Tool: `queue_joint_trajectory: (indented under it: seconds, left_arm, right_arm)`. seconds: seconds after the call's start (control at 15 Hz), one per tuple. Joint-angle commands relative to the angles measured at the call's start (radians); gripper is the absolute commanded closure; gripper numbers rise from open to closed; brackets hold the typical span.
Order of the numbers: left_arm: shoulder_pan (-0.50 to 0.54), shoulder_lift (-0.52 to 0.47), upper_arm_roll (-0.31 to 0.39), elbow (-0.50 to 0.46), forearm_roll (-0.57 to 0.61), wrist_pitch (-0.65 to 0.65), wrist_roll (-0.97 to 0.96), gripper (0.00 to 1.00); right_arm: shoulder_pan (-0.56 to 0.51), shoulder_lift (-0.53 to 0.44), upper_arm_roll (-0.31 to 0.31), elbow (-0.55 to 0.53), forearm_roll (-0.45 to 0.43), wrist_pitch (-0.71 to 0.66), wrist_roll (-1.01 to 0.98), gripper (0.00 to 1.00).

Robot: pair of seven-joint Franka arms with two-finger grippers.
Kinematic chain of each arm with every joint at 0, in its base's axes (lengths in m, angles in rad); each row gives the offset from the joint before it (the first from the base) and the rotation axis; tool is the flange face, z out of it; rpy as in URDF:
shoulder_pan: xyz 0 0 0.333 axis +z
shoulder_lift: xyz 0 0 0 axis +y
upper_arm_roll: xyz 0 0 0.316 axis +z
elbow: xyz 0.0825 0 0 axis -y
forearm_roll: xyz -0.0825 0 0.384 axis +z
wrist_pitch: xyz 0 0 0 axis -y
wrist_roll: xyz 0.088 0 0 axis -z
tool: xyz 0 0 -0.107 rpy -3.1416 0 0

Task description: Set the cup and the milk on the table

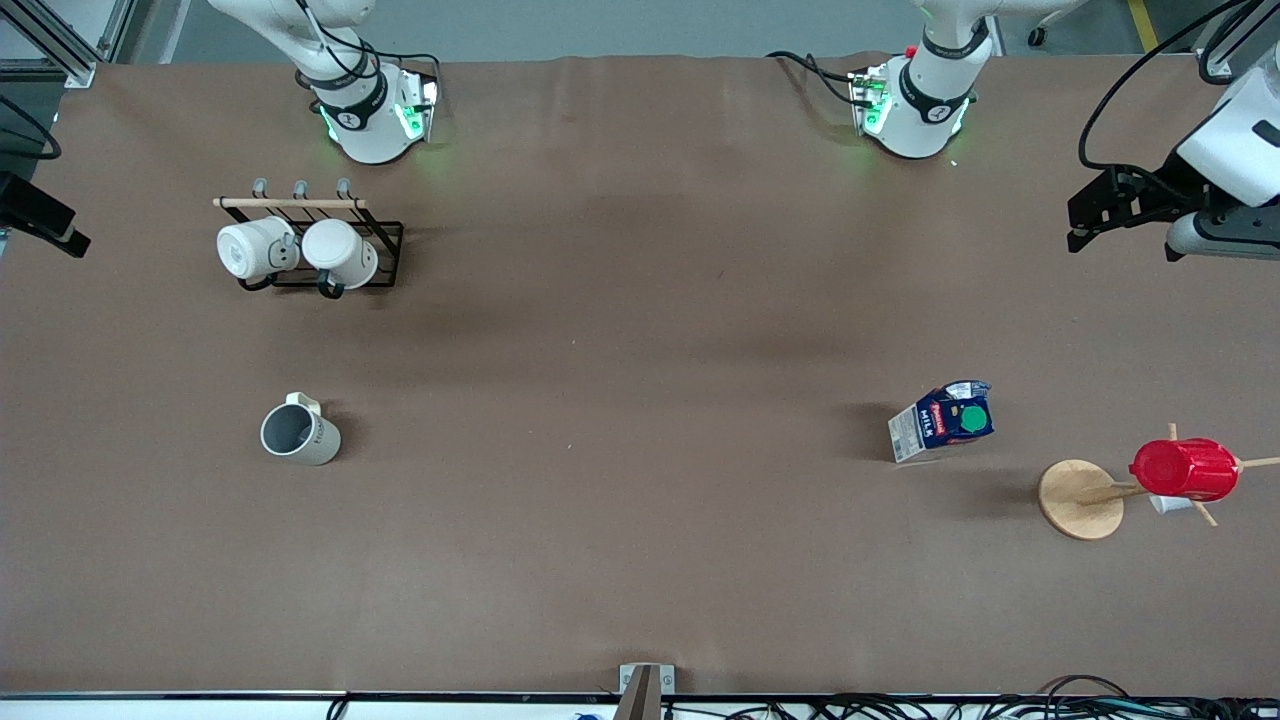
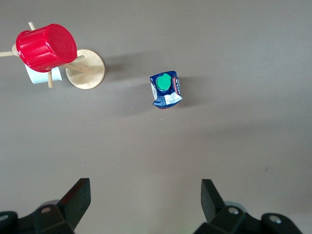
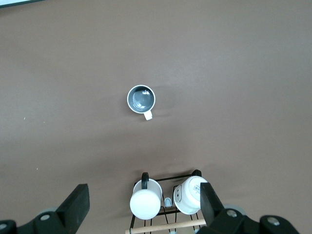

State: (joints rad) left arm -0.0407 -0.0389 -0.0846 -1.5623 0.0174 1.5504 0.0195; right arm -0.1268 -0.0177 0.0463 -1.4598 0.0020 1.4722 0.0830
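Observation:
The cup (image 1: 298,433) stands upright on the brown table (image 1: 640,300) toward the right arm's end; its grey inside shows in the right wrist view (image 3: 141,98). The milk (image 1: 945,420), dark blue with a green cap, stands on the table toward the left arm's end and shows in the left wrist view (image 2: 165,89). My left gripper (image 1: 1078,228) hangs high over the table at the left arm's end, open and empty (image 2: 145,197). My right gripper (image 3: 144,202) is open and empty, high over the mug rack; it shows at the left edge of the front view.
A black wire rack (image 1: 385,262) with two white mugs (image 1: 300,250) stands near the right arm's base. A wooden mug tree (image 1: 1080,498) holding a red cup (image 1: 1185,470) stands beside the milk, nearer the front camera.

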Motion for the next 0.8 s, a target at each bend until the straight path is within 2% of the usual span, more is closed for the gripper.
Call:
queue_joint_trajectory:
  seconds: [0.0,0.2,0.47,0.6,0.73]
  left_arm:
    - [-0.001,-0.004,0.000,0.008,0.004,-0.015,0.000,0.00]
    - [0.002,0.008,0.000,0.010,0.012,-0.013,0.000,0.00]
    - [0.005,0.118,0.002,0.028,0.004,0.017,-0.006,0.00]
    - [0.002,0.154,0.002,-0.024,0.010,0.106,-0.013,0.00]
    - [0.001,0.169,0.002,-0.109,0.016,0.218,-0.088,0.00]
  right_arm:
    - [0.009,0.002,0.015,0.016,0.006,-0.013,-0.005,0.00]
    - [0.007,0.001,0.015,0.015,0.007,-0.013,-0.006,0.00]
    - [0.009,0.010,0.018,-0.011,0.012,-0.010,-0.009,0.00]
    - [0.016,0.066,0.018,-0.022,0.012,0.016,-0.051,0.00]
    - [0.006,0.145,0.017,-0.028,0.012,0.106,-0.130,0.00]
